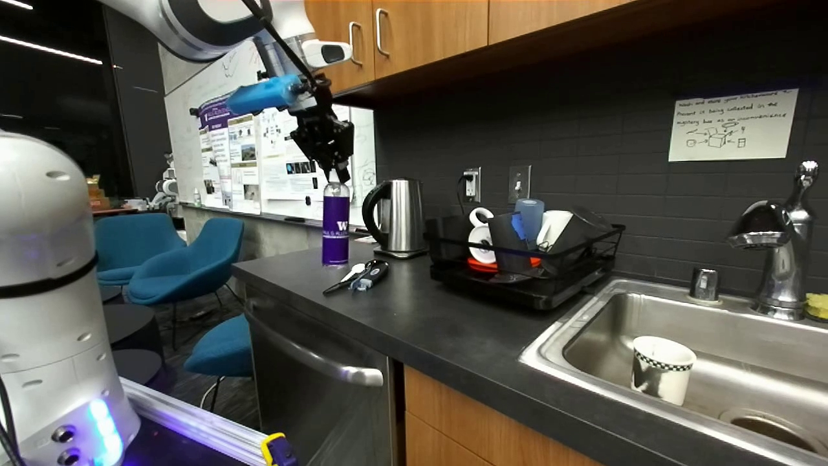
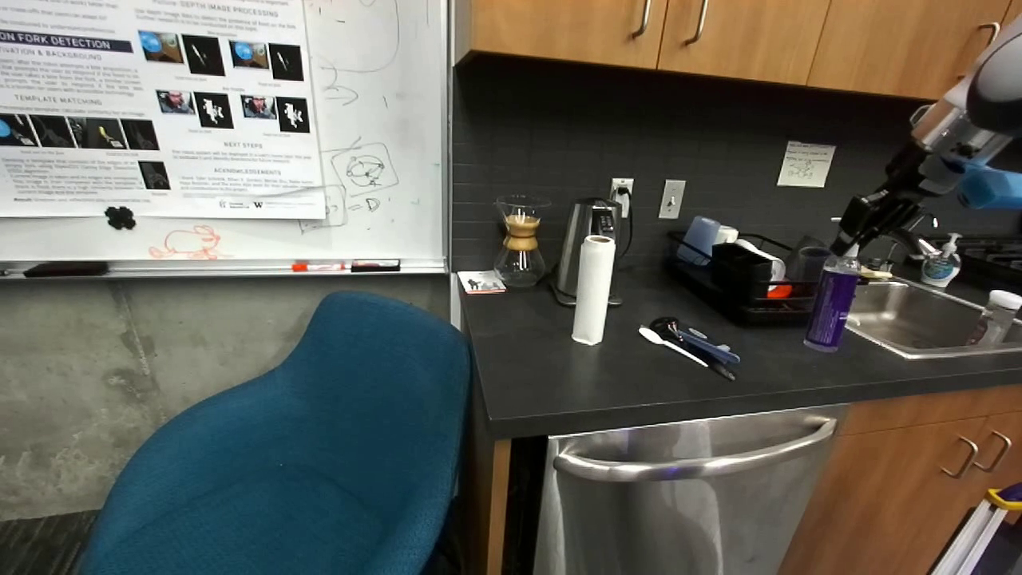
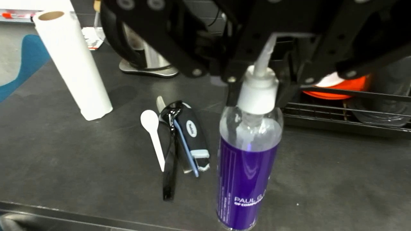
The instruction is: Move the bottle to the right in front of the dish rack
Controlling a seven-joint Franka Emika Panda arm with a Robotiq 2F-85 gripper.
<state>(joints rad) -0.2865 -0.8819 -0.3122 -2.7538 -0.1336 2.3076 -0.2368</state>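
Gripper (image 3: 257, 96) clamped narrow on the white collar, and yes, it has the bottle (image 3: 247, 173), held up above the dark counter (image 1: 414, 317)! That counter is the big stage, running along to the steel sink (image 1: 546, 349). Next down, the dish rack (image 1: 491, 288), black wire on a dark tray, loaded with cups (image 1: 530, 217) and a red dish (image 1: 482, 266). Beside it, the steel kettle (image 1: 406, 217); near that, the white roll (image 2: 594, 291), standing upright. On to the bottle (image 2: 832, 307) itself: purple label, close to upright, and in an exterior view it shows across the rack's right end, to the right of the utensils (image 2: 707, 346). Smaller again, a white cup (image 1: 669, 382) with a chequered band, tucked in the sink. Smallest of all, the white spoon (image 3: 154, 134), lying alongside those utensils!
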